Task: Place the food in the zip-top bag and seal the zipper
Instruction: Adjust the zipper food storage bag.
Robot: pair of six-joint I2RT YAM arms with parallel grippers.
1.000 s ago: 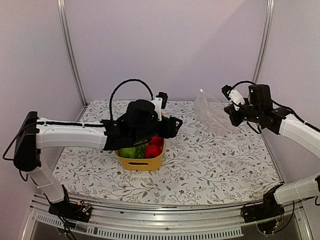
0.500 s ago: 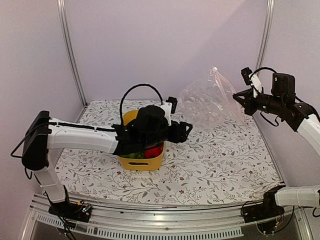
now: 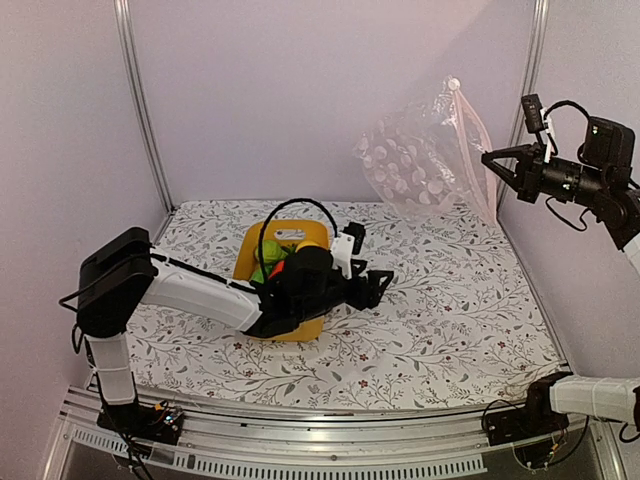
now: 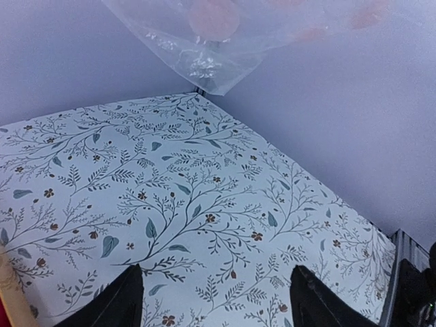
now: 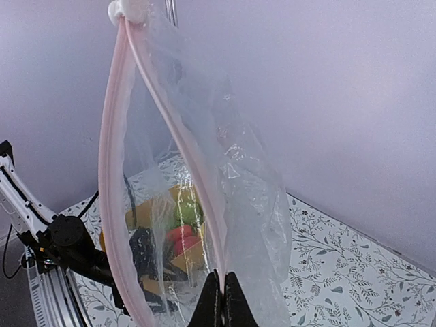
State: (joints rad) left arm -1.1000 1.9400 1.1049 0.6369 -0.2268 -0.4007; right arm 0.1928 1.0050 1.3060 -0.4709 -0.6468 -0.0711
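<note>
My right gripper is shut on the pink zipper of the clear zip-top bag and holds it high in the air at the back right. The bag's mouth gapes open in the right wrist view. The food, green, red and yellow pieces, lies in a yellow tub at the table's middle left; it shows through the bag in the right wrist view. My left gripper is open and empty, low over the table just right of the tub. The bag's bottom hangs over the table's back right.
The floral tablecloth covers the table. Walls close the back and both sides, with metal posts in the back corners. The left arm lies across the tub's front. The table's right edge shows in the left wrist view.
My right gripper has lifted the bag from the back of the table high into the air. My left gripper has moved off the tub, down and right toward the table.
</note>
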